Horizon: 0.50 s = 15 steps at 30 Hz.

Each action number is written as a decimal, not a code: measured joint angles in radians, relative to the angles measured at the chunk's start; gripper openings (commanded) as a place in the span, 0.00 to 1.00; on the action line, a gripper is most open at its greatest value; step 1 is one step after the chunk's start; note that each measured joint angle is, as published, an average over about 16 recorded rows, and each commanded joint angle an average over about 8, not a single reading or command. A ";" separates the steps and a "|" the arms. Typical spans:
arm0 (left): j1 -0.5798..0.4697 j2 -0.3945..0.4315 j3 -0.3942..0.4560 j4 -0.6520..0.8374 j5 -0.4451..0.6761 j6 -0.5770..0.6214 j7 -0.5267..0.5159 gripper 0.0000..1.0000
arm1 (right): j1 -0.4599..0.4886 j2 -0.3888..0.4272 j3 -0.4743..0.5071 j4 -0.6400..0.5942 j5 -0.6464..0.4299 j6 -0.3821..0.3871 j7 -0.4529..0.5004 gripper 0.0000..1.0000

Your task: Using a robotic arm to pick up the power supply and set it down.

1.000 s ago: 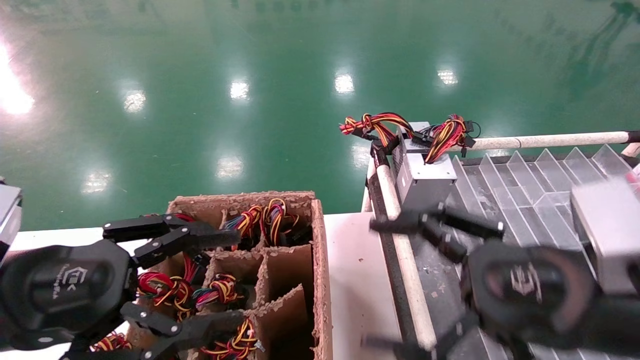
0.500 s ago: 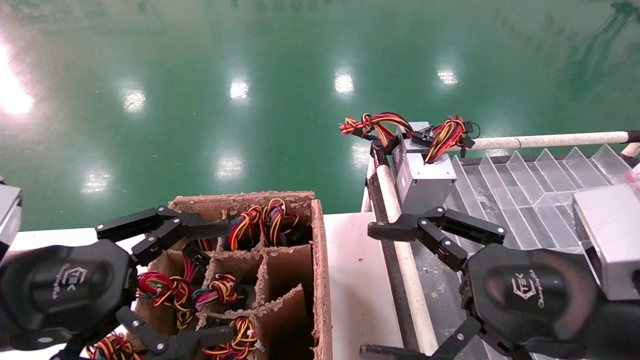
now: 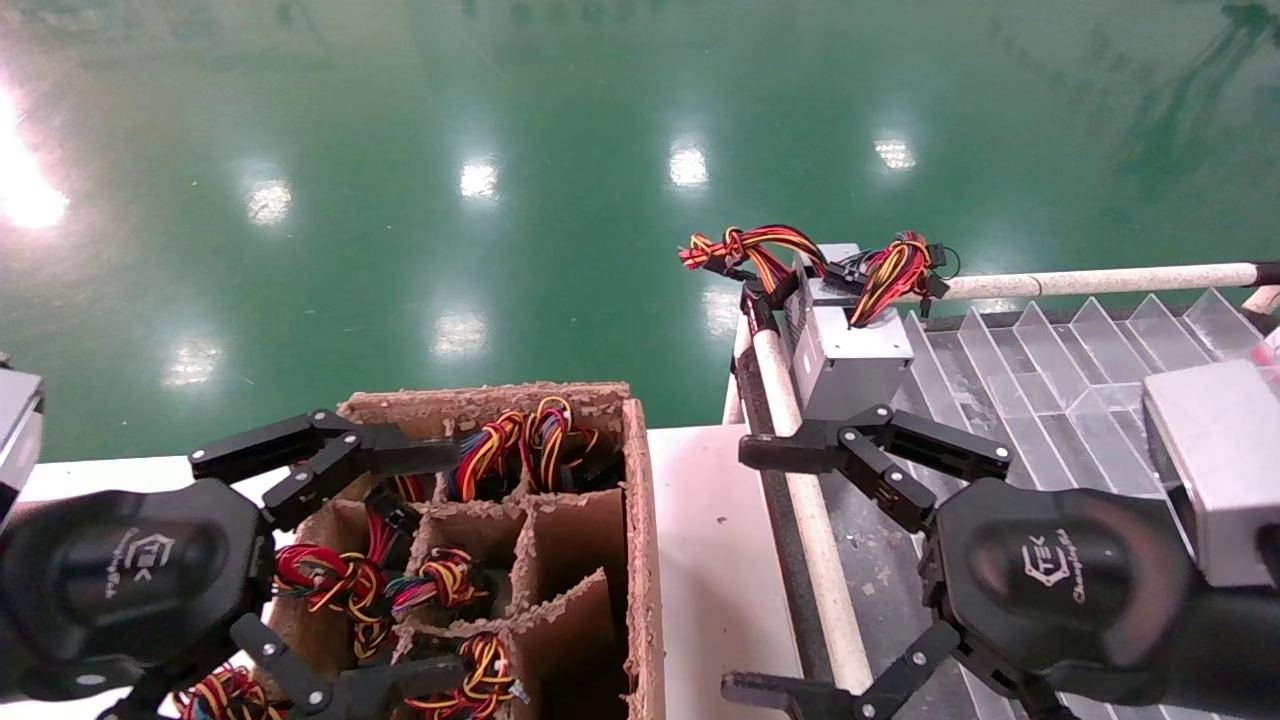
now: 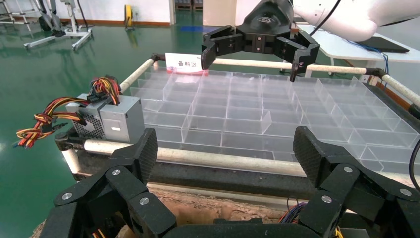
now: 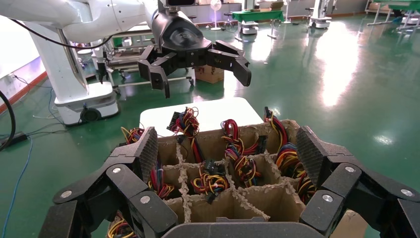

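The left tool (image 3: 320,560) hangs with its black fingers spread wide and nothing between them, poised over the near-left cells of the cardboard crate (image 3: 640,560) that stands on the white counter (image 3: 710,560). The crate is split by cardboard dividers into cells; several hold units whose red, yellow and black wire bundles (image 3: 330,585) stick up out of them, while the nearer cells along its right side look empty. The right tool (image 3: 850,570) is likewise splayed open and empty, hovering over the near-left edge of the clear compartment tray (image 3: 1080,370) and the white rail (image 3: 800,480) that borders it. Two power supplies (image 3: 845,350) already stand in the tray's far-left corner, upright, their wires draped over the top and out past the rail. In my judgement two placements are finished and the next pick is in hand: the left tool must still tilt down for the grab, though it sits directly above loaded cells. That move calls for lowering the open fingers straight down around one unit's metal body, not its wires, which lie tangled close together and could snag on the neighbouring unit or the dividers; the body itself is hidden deep in the cell, so the grip depth is hard to judge.
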 measured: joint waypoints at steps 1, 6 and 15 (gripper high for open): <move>0.000 0.000 0.000 0.000 0.000 0.000 0.000 1.00 | 0.000 0.000 0.000 -0.001 0.000 0.000 0.000 1.00; 0.000 0.000 0.000 0.000 0.000 0.000 0.000 1.00 | 0.002 -0.001 -0.001 -0.003 -0.001 0.000 -0.001 1.00; 0.000 0.000 0.000 0.000 0.000 0.000 0.000 1.00 | 0.003 -0.001 -0.001 -0.005 -0.002 0.001 -0.001 1.00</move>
